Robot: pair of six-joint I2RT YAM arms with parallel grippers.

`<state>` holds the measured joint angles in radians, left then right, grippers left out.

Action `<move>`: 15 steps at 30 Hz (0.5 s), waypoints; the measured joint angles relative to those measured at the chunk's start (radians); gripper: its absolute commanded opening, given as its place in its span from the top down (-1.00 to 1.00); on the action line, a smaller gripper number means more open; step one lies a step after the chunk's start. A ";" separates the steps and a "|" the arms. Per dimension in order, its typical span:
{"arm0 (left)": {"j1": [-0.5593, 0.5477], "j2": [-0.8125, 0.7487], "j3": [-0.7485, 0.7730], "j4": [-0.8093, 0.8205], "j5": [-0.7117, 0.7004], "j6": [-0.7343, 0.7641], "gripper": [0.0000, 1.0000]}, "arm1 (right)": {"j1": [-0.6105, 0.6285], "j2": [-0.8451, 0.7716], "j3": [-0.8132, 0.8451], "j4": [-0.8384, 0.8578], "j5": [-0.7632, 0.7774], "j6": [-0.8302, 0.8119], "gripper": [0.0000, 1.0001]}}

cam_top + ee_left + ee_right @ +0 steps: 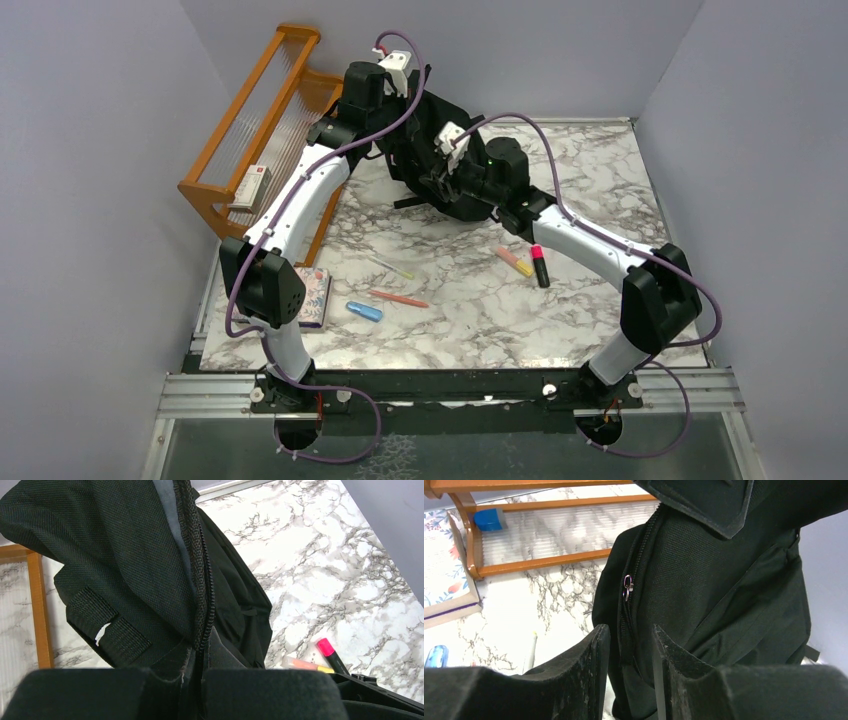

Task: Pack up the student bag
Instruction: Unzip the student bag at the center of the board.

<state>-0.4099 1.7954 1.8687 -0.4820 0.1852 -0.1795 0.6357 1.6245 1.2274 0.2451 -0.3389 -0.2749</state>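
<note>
Left gripper (197,675): the pads are pressed together on a fold of the student bag (125,555) beside its zip. This is seen only in the left wrist view; from above the grip is hidden by the wrist. The bag is found at the far middle of the marble table (480,320), just beside the wooden rack (255,140), with its upper part held raised.

Right gripper (630,650): the fingers are set apart and the bag's zip line is framed in the gap; contact cannot be told. The silver zip pull (627,587) is shown by the right wrist view alone. A pink highlighter (540,266) is caught from above and by the left wrist, lying on the marble apart from the bag. A floral notebook (312,295) is seen by the left arm's elbow.
</note>
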 measured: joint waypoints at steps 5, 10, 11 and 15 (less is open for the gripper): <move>0.000 0.000 0.000 0.000 0.000 0.000 1.00 | 0.000 0.000 -0.006 -0.009 0.000 -0.009 0.83; 0.000 0.000 0.000 -0.003 0.000 0.001 1.00 | 0.000 -0.002 -0.013 -0.008 0.000 -0.011 0.99; 0.000 0.000 0.000 -0.007 0.000 0.001 1.00 | 0.000 -0.005 -0.016 -0.007 0.000 -0.012 0.99; 0.000 0.000 0.000 -0.017 0.000 0.003 1.00 | 0.000 -0.018 -0.028 -0.008 0.000 -0.011 0.99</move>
<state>-0.4099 1.7958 1.8687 -0.4988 0.1852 -0.1768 0.6357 1.6066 1.1995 0.2371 -0.3386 -0.2863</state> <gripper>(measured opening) 0.027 0.015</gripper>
